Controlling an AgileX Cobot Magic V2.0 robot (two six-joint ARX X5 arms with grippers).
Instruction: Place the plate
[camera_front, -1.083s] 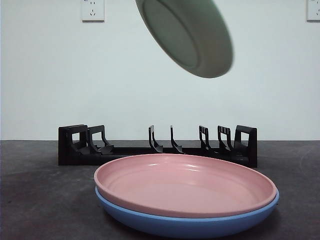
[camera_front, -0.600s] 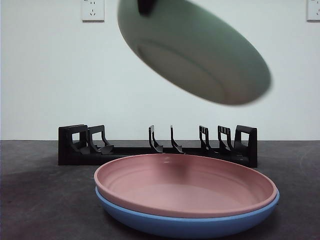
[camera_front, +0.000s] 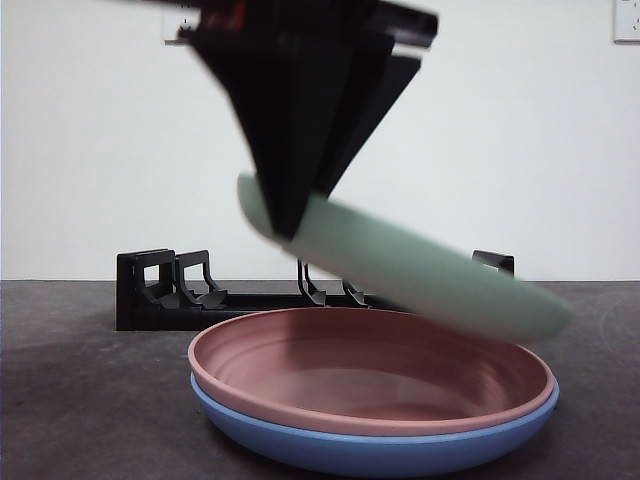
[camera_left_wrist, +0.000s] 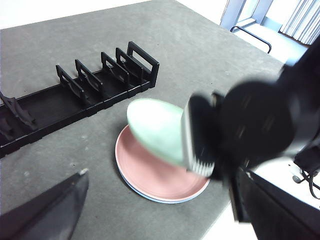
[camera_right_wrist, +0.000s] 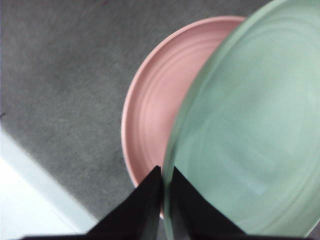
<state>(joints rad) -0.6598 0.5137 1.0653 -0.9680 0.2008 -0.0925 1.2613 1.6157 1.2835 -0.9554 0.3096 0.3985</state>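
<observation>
— Where has it got to with the plate?

— Not set down yet, I'd say. Start with the table (camera_front: 80, 400): dark, and on it a long black rack (camera_front: 160, 290) whose slots, as far as they can be seen, look empty. In front of the rack sits a stack of two plates, a pink plate (camera_front: 370, 375) resting in a blue plate (camera_front: 370, 450).

— And the one it's carrying?

— The green plate (camera_front: 420, 270) is in the air, tilted, just above the pink plate, between it and the rack from where I'm standing. Its low edge hangs close over the pink rim; I can't tell whether they touch.

— Who has it?

— The right gripper (camera_right_wrist: 164, 200), its two black jaws pinching the green plate's rim, one either side. From the front it shows as a big dark wedge coming down from above.

— The other arm?

— The left gripper (camera_left_wrist: 150, 210) waits well back from the stack, jaws spread wide, holding nothing.

— So what's left?

— Pretty much the placing itself. Whether it goes onto the pink plate or into the rack, I can only guess; right now it hangs over the stack.
</observation>
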